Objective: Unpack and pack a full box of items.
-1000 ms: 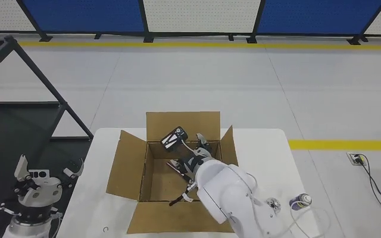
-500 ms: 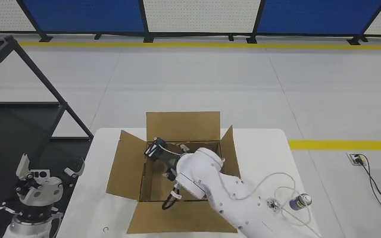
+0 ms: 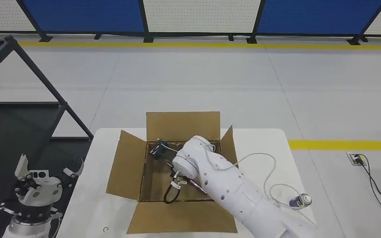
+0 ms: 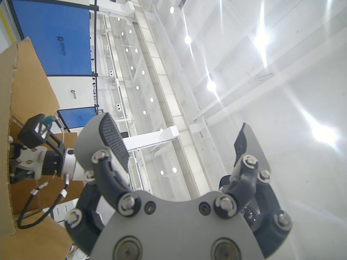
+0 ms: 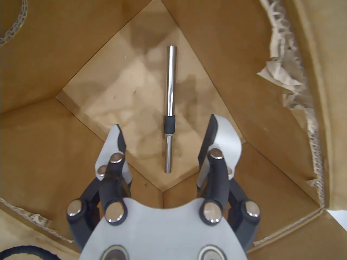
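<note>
An open cardboard box (image 3: 181, 122) stands on the white table (image 3: 265, 149). My right arm (image 3: 205, 166) reaches down into it from the right. In the right wrist view my right gripper (image 5: 166, 127) is open and hangs above a shiny metal rod (image 5: 171, 82) with a black band, which lies flat on the box floor (image 5: 116, 98). The rod lies lengthwise in line with the gap between the fingers, untouched. My left gripper (image 3: 49, 169) sits off the table's left side, pointing upward, open and holding nothing (image 4: 176, 125).
A small spray can (image 3: 302, 201) stands at the table's right edge. A black metal frame (image 3: 36, 77) rises at the left, close to my left gripper. One box wall has a torn, ragged edge (image 5: 287, 63). The box flaps (image 3: 125, 163) stand outward.
My right arm has swung from the box's back middle toward its centre and dipped lower inside. The left arm has barely shifted.
</note>
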Tool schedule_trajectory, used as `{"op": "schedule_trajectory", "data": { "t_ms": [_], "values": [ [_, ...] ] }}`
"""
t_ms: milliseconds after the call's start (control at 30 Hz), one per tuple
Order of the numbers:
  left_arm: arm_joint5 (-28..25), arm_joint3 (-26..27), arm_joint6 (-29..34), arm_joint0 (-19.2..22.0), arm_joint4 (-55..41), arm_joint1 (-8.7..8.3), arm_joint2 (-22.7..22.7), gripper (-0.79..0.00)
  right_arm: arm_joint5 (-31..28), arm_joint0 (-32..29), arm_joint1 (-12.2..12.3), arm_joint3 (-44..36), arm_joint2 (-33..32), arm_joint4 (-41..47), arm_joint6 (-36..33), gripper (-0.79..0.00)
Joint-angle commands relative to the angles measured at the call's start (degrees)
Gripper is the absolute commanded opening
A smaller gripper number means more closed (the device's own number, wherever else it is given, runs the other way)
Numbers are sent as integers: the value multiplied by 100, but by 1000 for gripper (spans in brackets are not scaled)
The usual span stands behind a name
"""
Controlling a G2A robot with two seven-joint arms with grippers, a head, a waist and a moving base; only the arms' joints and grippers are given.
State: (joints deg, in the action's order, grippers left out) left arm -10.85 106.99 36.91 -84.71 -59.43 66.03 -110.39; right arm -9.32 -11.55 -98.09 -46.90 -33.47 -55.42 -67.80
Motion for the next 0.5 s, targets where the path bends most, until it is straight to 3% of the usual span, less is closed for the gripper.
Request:
{"op": "schedule_trajectory", "data": {
  "t_ms": [0,467],
  "values": [
    [0,0,0,0,0,0,0,0,-40,16,-44,158,30,40,-33,-351],
    [0,0,0,0,0,0,0,0,-336,204,-475,1552,248,326,239,-382]
  ]
}}
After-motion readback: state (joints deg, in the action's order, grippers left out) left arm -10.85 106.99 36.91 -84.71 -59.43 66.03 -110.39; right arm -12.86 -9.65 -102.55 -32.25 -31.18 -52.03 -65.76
